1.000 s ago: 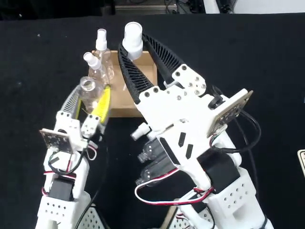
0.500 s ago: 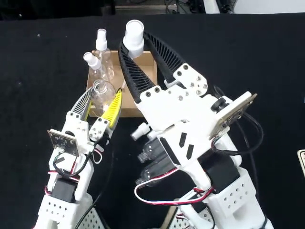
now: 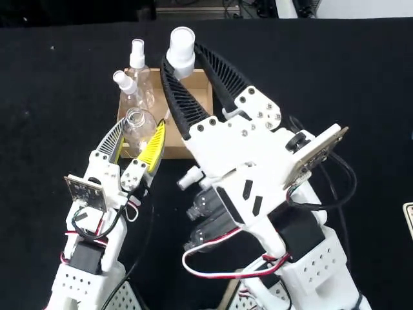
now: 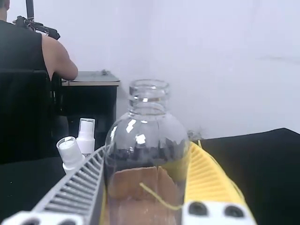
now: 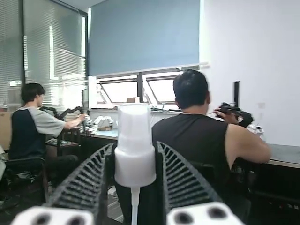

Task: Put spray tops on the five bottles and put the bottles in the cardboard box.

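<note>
My left gripper is shut on a clear, topless bottle, held upright over the near left part of the cardboard box. The bottle sits between the grey and yellow fingers. My right gripper is shut on a white spray top, raised above the box to the right of the bottle. That spray top stands upright with its thin tube hanging down. Two capped bottles stand in the box's left side, and their tops show behind the held bottle.
More clear bottles lie on the black table beneath the right arm, near its base, with a white top beside them. Open black table surface lies left and right of the box.
From 1.0 s to 0.5 s ago the left gripper carried the open bottle slightly right and toward the near side. Since then nothing has moved. The right gripper has held still.
</note>
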{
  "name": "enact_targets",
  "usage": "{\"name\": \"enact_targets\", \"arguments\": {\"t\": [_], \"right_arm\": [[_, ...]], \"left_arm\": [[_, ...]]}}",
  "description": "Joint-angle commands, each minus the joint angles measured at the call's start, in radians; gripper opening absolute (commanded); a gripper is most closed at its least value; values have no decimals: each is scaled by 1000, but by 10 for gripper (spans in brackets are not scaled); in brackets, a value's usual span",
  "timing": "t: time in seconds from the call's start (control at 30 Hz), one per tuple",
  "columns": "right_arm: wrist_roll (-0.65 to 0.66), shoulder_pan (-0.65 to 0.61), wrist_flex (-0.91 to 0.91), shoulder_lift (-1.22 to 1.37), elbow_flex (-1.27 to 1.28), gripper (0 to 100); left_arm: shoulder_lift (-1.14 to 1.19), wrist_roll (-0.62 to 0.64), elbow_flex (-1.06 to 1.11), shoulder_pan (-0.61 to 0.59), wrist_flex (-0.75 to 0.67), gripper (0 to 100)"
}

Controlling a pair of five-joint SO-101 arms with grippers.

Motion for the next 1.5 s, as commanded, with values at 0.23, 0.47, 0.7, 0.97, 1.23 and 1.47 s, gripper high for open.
{"name": "enact_targets", "arguments": {"t": [0.23,0.47,0.7,0.97,1.23,1.47], "right_arm": [[11,-49,-35,7,-13,11],[11,-52,-35,7,-12,11],[9,-52,-35,15,-10,11],[9,-52,-35,13,-12,11],[9,-52,-35,10,-12,11],[9,-52,-35,8,-12,11]], "left_arm": [[-12,12,22,12,-23,30],[-12,12,22,8,-21,30],[-11,12,22,7,-21,30],[-11,12,22,10,-21,30],[-11,12,22,101,-21,30],[-12,12,22,223,121,30]]}}
